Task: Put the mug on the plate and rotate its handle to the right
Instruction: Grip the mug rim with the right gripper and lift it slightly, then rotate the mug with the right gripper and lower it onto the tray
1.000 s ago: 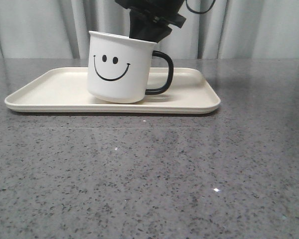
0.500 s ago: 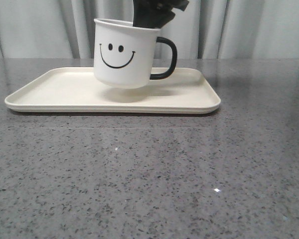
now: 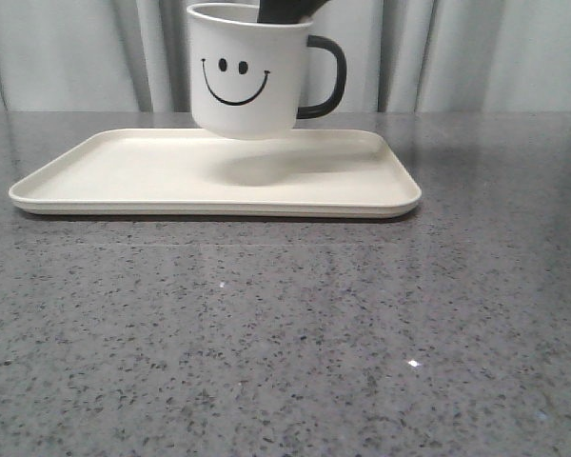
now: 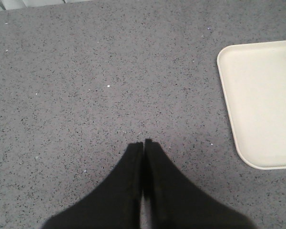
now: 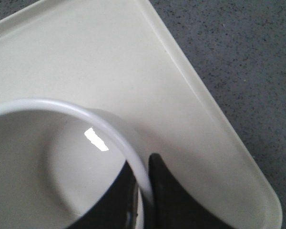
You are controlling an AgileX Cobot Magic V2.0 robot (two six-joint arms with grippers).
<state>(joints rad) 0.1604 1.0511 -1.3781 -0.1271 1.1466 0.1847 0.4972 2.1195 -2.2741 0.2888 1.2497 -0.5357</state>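
Right end effector pinching mug by rim above plate; left end effector closed, empty. Thin rim grip risks slipping, dropping.

Grey speckled table; pale curtain behind.

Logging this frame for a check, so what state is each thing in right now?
mug: upright, lifted clear above the plate, gripped at the rim.
handle: pointing right.
plate: flat on the table, nothing resting on it.
right gripper: shut on the mug's rim.
left gripper: shut, holding nothing, over the table.
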